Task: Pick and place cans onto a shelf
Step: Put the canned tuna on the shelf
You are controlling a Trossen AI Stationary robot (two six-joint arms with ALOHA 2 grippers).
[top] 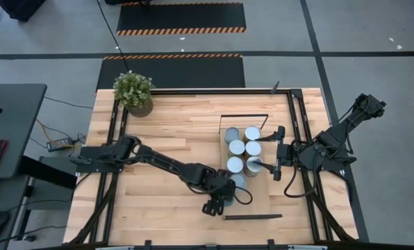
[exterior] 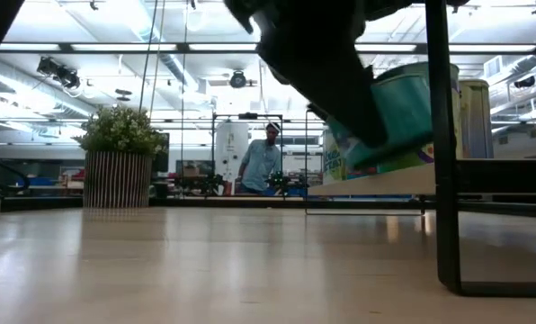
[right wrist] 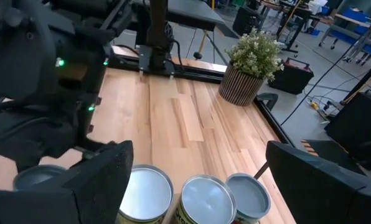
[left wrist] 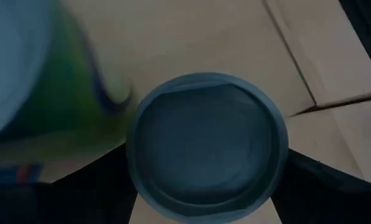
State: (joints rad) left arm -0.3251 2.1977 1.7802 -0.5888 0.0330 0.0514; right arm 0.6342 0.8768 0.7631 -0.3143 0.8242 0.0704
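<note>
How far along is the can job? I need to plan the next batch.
Done: seven cans stand on the shelf. In hand: the left gripper grips an eighth can at the end of the row, while the right gripper hovers open beside the cans. Left: releasing that one; no other cans are in view.

smooth metal cans, light-wood shelf

Seven cans stand upright, clustered in touching pairs on the light-wood shelf — round silvery tops up, teal-and-green labels on their sides.
</note>
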